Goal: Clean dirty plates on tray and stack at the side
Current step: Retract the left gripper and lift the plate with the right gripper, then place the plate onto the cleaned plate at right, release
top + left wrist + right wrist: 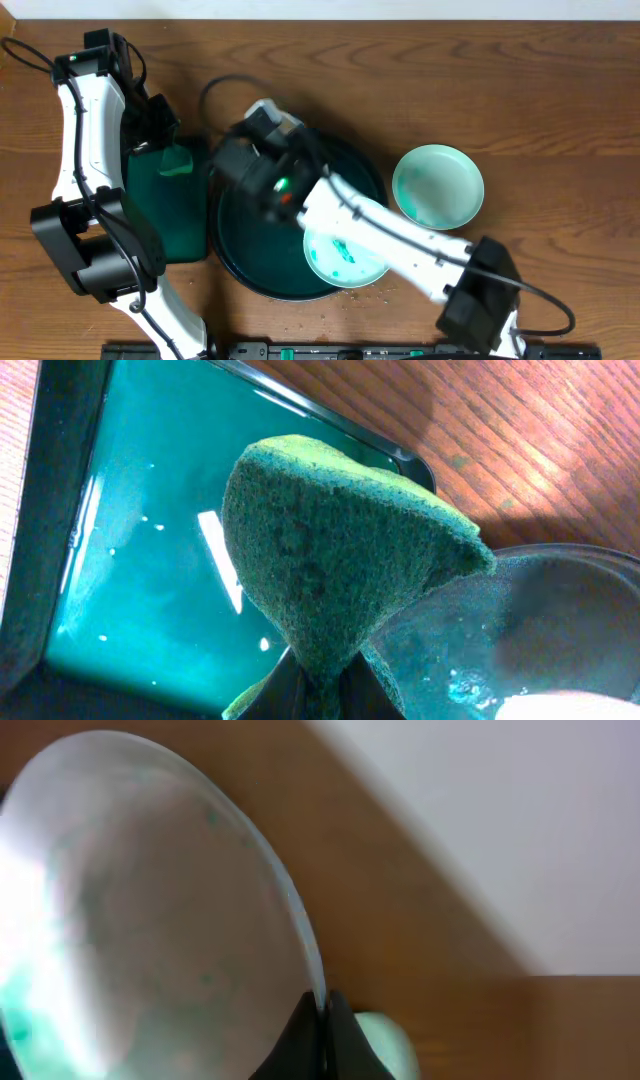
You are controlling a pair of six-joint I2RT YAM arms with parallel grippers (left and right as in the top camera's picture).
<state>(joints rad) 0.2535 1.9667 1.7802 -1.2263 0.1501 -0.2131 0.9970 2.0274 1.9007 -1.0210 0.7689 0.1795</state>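
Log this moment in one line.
left fingers: shut on sponge over rectangular tray | right fingers: shut on lifted plate | smeared plate: on round tray | pale plate: on table

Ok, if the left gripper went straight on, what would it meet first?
Probably the rectangular tray: the green sponge pinched in the left gripper hangs above its teal floor and would touch first, though depth is unclear.

No legible txt, labels, brand marks or nos. in any view. Plates (437, 185), incl. the held plate (150, 900), tray (240, 240), sponge (330, 560) & arm housings (85, 130) all look blank. Right-wrist view is too blurred to rule out fine print.
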